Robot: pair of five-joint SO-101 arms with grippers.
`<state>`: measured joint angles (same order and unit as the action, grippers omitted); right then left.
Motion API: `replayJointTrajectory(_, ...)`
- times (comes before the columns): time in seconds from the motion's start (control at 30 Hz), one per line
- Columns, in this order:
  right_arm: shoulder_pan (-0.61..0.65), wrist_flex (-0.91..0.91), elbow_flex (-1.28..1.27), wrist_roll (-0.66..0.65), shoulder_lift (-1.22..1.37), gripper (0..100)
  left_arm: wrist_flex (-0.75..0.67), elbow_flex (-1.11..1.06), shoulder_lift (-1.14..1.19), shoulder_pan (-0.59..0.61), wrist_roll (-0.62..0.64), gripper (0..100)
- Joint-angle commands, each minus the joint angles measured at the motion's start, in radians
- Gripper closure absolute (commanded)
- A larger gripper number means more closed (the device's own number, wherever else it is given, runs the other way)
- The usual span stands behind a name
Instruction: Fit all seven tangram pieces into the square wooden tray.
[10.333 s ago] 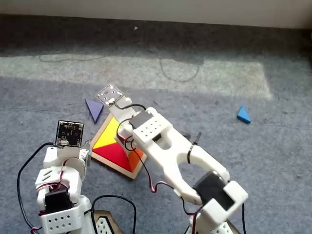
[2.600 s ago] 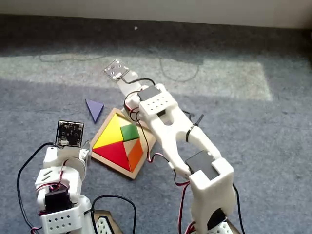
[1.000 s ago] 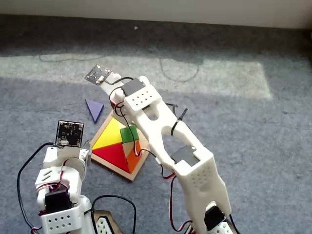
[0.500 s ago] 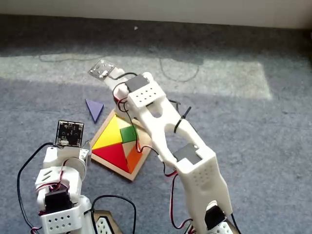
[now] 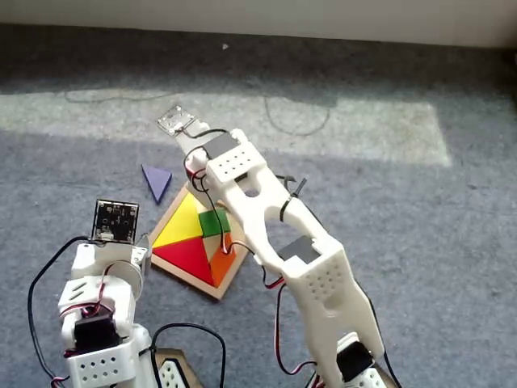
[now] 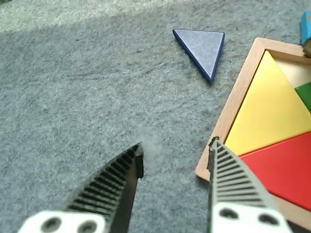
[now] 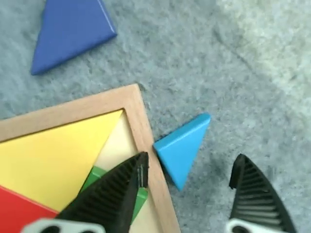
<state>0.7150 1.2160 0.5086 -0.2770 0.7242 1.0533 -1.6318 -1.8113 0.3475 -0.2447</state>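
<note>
High view: tray part-filled, both pincers released

Square wooden tray holds yellow triangle, red triangle and green square. Dark blue triangle lies apart at its 10 o'clock. Right gripper at 12 o'clock, released, straddles light-blue triangle against the rim — left gripper released at 8 o'clock.

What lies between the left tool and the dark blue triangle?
Bare grey carpet lies between the left tool and the dark blue triangle, as the left wrist view shows. The wooden tray sits beside that stretch, not in it.
</note>
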Motion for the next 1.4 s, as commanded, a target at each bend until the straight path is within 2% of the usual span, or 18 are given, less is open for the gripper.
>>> replayJointTrajectory(0.0, 0.024, -0.031, 0.041, 0.008, -0.012, 72.4, 0.002, 0.016, -0.013, 0.007, 0.003, 77)
replayJointTrajectory(0.5, 0.053, 0.051, 0.119, -0.034, -0.01, 72.4, 0.002, 0.016, -0.013, 0.007, 0.003, 77)
replayJointTrajectory(0.6, 0.068, 0.139, 0.127, -0.034, -0.015, 72.4, 0.002, 0.016, -0.013, 0.007, 0.003, 77)
replayJointTrajectory(0.9, 0.038, 0.062, 0.127, -0.035, 0.039, 72.4, 0.002, 0.016, -0.013, 0.007, 0.003, 77)
replayJointTrajectory(1.0, 0.038, 0.054, 0.127, -0.08, 0.067, 72.5, 0.002, 0.016, -0.013, 0.007, 0.003, 77)
replayJointTrajectory(1.23, 0.041, 0.061, 0.128, -0.097, 0.081, 84.0, 0.002, 0.016, -0.013, 0.007, 0.003, 77)
replayJointTrajectory(1.37, 0.038, 0.064, 0.128, -0.097, 0.081, 86.9, 0.002, 0.016, -0.013, 0.007, 0.003, 77)
